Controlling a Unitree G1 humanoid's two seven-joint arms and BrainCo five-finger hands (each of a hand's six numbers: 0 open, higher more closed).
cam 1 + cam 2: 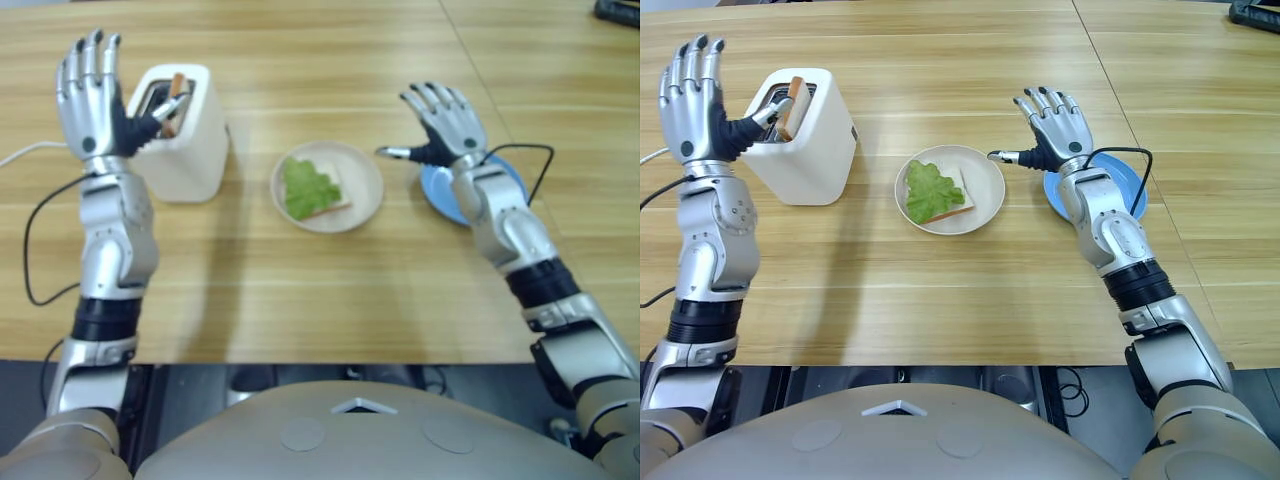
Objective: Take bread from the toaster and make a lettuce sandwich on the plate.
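A white toaster (805,135) stands at the left of the wooden table with one slice of bread (795,106) sticking up from its slot. My left hand (695,100) is raised just left of the toaster, fingers spread and open, thumb near the bread slice. In the middle sits a cream plate (985,185) carrying a bread slice (962,198) topped with a green lettuce leaf (928,192). My right hand (1050,125) hovers open to the right of the plate, holding nothing.
A blue plate (1130,190) lies under my right wrist, right of the cream plate. A black cable (1140,160) loops over it. The toaster's white cord (25,153) runs off to the left. A dark object (1255,14) sits at the far right corner.
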